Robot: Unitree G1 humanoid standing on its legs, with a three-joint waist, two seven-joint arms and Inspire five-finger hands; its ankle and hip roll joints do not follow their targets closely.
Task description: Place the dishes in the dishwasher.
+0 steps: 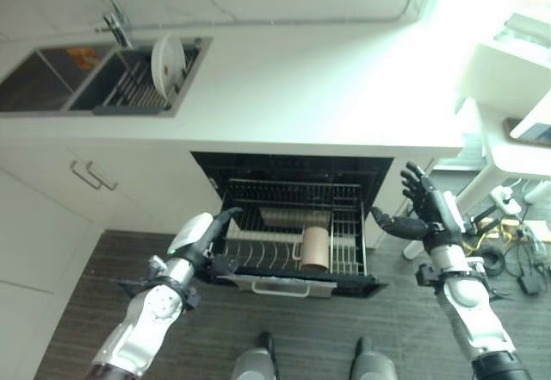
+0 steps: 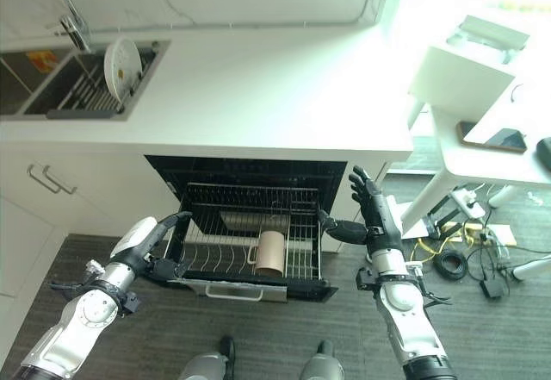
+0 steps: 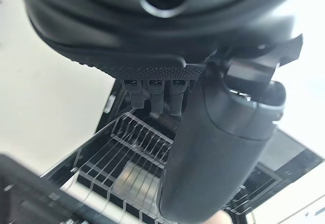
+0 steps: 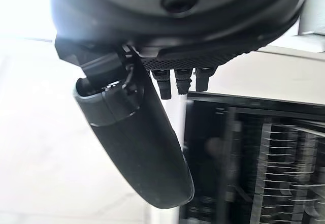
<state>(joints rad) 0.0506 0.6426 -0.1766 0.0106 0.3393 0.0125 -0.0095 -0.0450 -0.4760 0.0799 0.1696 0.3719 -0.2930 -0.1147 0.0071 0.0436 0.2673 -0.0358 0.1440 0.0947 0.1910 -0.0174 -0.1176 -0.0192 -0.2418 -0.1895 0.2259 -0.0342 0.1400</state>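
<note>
The dishwasher (image 1: 293, 166) under the white counter stands open with its wire rack (image 1: 288, 251) pulled out. A brown cup (image 1: 314, 248) lies on its side in the rack, and a pale dish (image 1: 293, 218) rests behind it. One white plate (image 1: 167, 61) stands upright in the sink's drying rack. My left hand (image 1: 202, 235) is at the rack's left front corner, fingers straight, holding nothing. To the right of the dishwasher my right hand (image 1: 426, 208) is raised with fingers spread, empty. The rack (image 3: 137, 148) shows past the left hand's fingers (image 3: 155, 94).
A double sink (image 1: 103, 78) with a tap (image 1: 116, 22) is set in the counter (image 1: 327, 87) at the far left. Cupboard doors with a handle (image 1: 90, 176) are left of the dishwasher. A white table (image 2: 491, 152) and cables (image 2: 456, 259) lie to the right.
</note>
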